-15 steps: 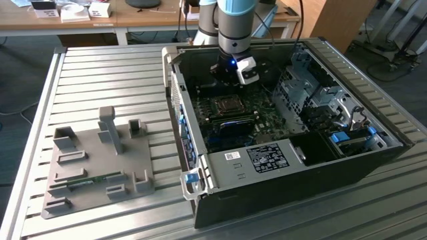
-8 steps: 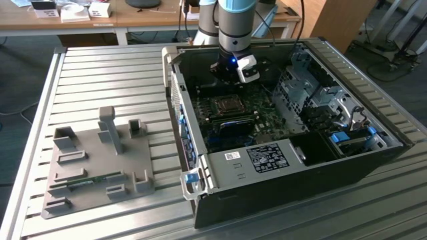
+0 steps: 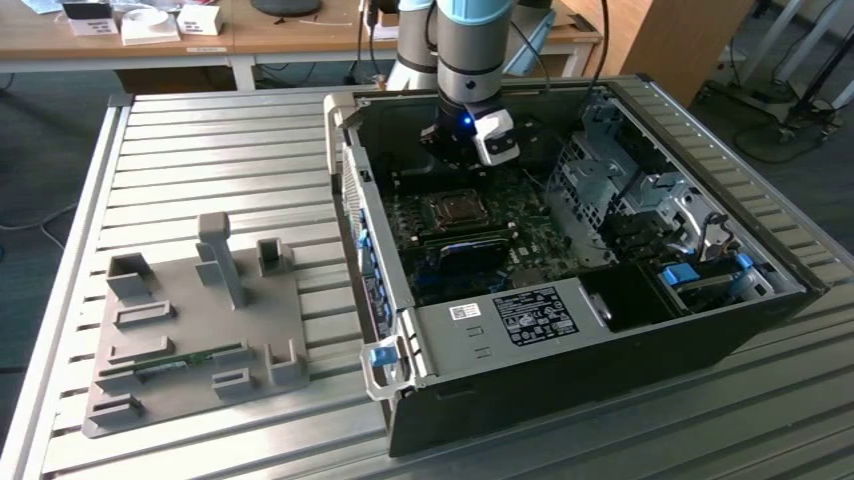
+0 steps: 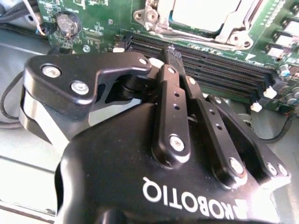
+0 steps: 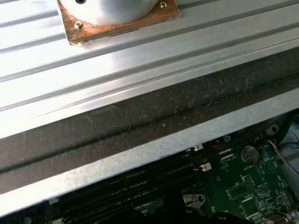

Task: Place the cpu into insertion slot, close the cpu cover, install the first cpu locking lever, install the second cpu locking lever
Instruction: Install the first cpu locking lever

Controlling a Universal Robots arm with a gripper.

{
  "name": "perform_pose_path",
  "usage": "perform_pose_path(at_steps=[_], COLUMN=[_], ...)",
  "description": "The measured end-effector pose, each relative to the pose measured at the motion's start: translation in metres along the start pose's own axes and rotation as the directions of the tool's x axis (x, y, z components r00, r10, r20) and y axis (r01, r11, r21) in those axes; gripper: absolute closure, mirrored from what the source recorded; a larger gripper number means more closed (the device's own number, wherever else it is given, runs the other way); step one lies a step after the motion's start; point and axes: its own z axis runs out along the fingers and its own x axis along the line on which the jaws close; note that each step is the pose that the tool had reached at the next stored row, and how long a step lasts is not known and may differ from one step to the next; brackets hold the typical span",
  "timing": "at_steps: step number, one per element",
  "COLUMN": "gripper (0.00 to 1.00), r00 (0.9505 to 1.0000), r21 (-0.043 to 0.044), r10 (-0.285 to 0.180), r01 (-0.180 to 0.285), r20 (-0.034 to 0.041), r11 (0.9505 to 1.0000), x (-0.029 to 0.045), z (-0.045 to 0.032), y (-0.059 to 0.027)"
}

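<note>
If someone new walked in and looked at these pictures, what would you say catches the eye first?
First, the open computer case lying on the slatted metal table, its green motherboard exposed. The arm reaches down into it, the black gripper hanging above the memory slots beside the CPU socket, fingers closed together and holding nothing. At the exterior view's left sits a grey parts fixture.

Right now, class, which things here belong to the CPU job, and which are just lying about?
Job:
- cpu in its socket
- cpu cover
- gripper beside the socket

Lying about:
- grey fixture tray
- memory slots
- coin battery
- drive cage
</note>
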Motion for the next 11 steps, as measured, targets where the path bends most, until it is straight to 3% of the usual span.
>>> perform_pose_path(at_steps=[4, 5, 8, 11], gripper=[0.89, 0.89, 0.89, 0.89], r00=[0.9996, 0.9993, 0.9979, 0.9963], r21=[0.046, 0.0538, 0.0613, 0.0618], r10=[-0.029, -0.038, -0.064, -0.084], r01=[0.029, 0.038, 0.064, 0.085], r20=[0.0009, 0.0003, -0.0068, -0.0174], r11=[0.9985, 0.9978, 0.996, 0.9944], x=[0.0, 0.0, 0.0, -0.0008], z=[0.0001, 0.0001, 0.0001, 0.0003], y=[0.0, 0.0, 0.0, 0.0003])
